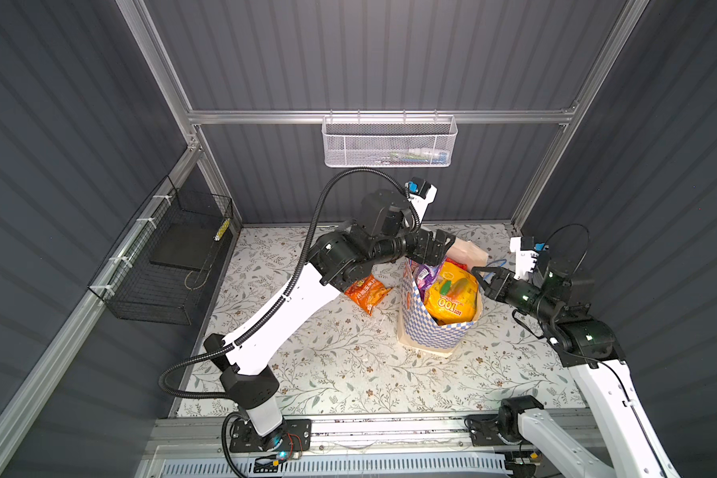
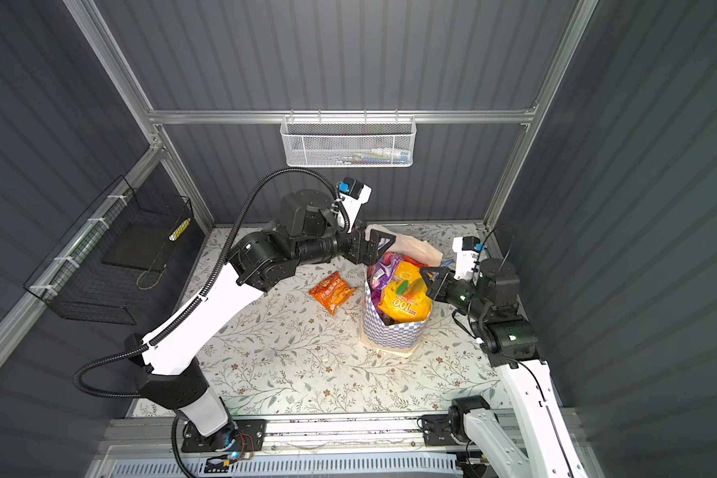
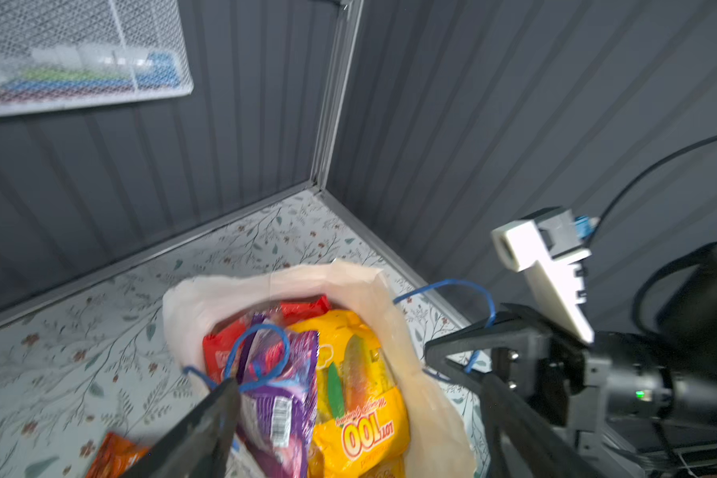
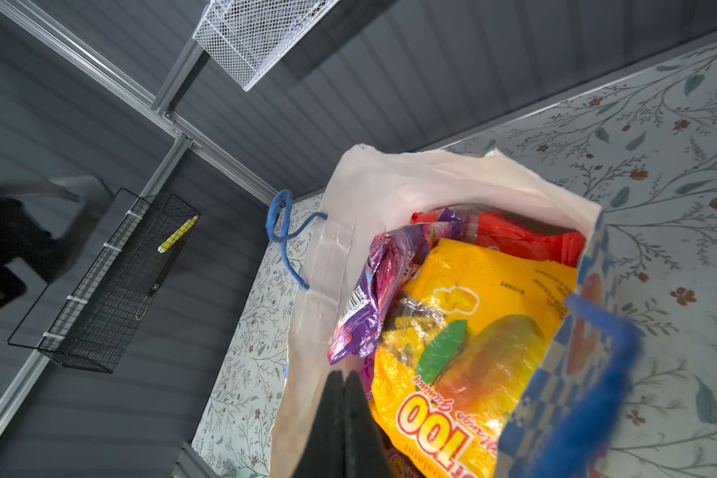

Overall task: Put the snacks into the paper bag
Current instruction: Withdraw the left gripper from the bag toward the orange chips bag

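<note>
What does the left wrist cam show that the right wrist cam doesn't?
Left wrist only: the orange packet on the table. Right wrist only: the black wire basket and the paper bag's blue-checked outside. Both: the paper bag holding the yellow packet, purple packet and red packet, its blue cord handles, the white mesh basket.

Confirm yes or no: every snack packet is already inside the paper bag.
No, an orange packet lies on the table beside the paper bag.

paper bag (image 1: 431, 335): upright, open | yellow packet (image 1: 452, 296), purple packet (image 1: 425, 275), red packet (image 4: 518, 240): inside | orange packet (image 1: 367, 294): lying beside bag
</note>
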